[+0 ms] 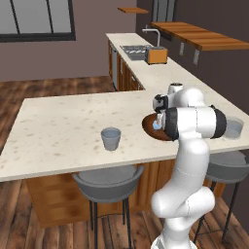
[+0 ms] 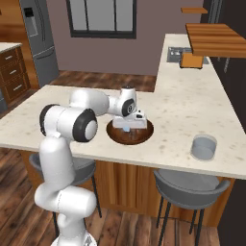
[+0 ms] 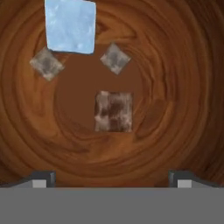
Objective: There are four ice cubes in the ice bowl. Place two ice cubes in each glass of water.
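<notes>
Jaws (image 3: pixel 112 177) released wide, nothing between them, pointing straight down into the bowl (image 3: pixel 175 109). Nearest ice cube (image 3: pixel 113 111) sits at bowl centre, just ahead of the jaws, roughly square to them. Glass (image 1: pixel 111 138) stands well apart on the tabletop (image 1: pixel 58 131).

Mauve walls (image 1: pixel 92 53), dark-framed window (image 1: pixel 36 19), wood plank floor (image 1: pixel 53 87). Speckled cream worktop (image 1: pixel 63 126), grey stools (image 1: pixel 108 182) below, fridge (image 2: pixel 41 38) far left.

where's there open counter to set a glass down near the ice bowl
Bare counter stretches from the near glass toward the window, and between the ice bowl and the other glass. The bowl is crowded: ice cubes inside, with the open gripper just above.
</notes>
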Tool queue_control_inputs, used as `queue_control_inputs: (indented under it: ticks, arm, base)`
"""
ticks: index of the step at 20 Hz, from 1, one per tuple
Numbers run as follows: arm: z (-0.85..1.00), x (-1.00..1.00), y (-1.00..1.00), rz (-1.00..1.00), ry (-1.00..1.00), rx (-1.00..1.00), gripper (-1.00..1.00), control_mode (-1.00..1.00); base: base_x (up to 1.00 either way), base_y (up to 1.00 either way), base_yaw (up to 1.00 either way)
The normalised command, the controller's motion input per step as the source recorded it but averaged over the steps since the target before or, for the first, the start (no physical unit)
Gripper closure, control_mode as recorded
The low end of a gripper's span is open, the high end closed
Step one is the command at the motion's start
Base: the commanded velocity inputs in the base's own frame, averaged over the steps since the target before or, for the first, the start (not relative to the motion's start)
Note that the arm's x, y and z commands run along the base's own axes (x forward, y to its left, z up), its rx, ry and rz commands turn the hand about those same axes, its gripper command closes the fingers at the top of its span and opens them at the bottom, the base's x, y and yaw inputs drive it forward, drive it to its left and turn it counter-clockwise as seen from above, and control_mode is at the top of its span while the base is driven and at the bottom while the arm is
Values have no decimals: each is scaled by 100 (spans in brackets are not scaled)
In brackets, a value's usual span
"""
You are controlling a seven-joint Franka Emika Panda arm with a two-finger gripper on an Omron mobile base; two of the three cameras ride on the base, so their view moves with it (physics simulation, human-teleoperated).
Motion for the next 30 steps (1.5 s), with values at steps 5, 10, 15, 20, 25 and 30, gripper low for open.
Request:
queue_control_inputs:
  ticks: [5, 10, 15, 20, 25, 30]
  arm:
    - [-32, 38, 0, 0, 0, 0, -100, -100]
    - [-24, 47, 0, 0, -2, 0, -100, -100]
    - [-29, 33, -1, 0, -1, 0, -100, -100]
    - [-36, 8, -4, 0, 6, 0, -100, -100]
    - [-30, 3, -9, 0, 10, 0, -100, -100]
    - [-11, -45, -9, 0, 12, 0, 100, -100]
  base:
    - [0, 0, 0]
    - [0, 0, 0]
    - [0, 0, 0]
    - [0, 0, 0]
    - [0, 0, 0]
    - [0, 0, 0]
